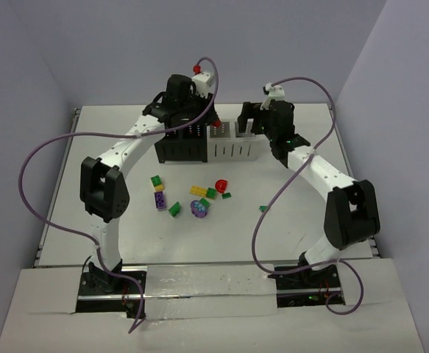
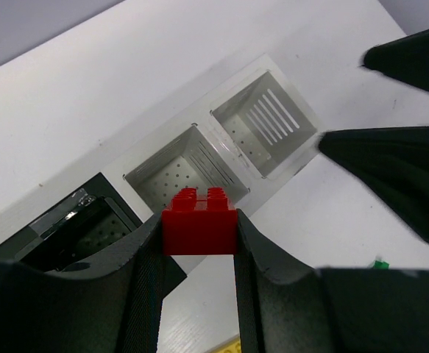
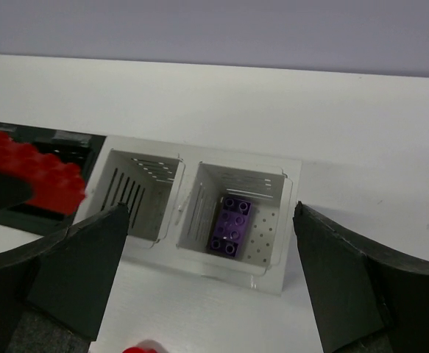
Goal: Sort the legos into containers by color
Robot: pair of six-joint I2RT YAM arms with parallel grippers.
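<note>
1. The containers [image 1: 207,149] stand as one joined row on the far part of the table [image 1: 310,235], with two black bins at the row's left and two white bins at its right.
2. On the near side of the row, loose legos [image 1: 198,191] lie scattered in green, yellow and purple. A red rounded piece [image 1: 221,184] lies among them, and all are apart from the row's walls.
3. Purple cables [image 1: 45,147] loop out from both arms, to either side of the row.
4. Both arms reach over the row and crowd each other there. In the left wrist view, the other arm's dark fingers [image 2: 391,169] fill the space just right of the white bins.
5. The left gripper [image 2: 199,243] hangs over the middle of the row, near where black meets white. Its jaws are drawn in narrow, pinching a red brick [image 2: 199,220] by two opposite sides, studs up.
6. The right gripper [image 3: 210,209] hovers above the row's white end. Its jaws are spread wide with nothing between them.
7. A purple brick [image 3: 230,226] lies flat on the floor of the white bin at the row's right end.
</note>
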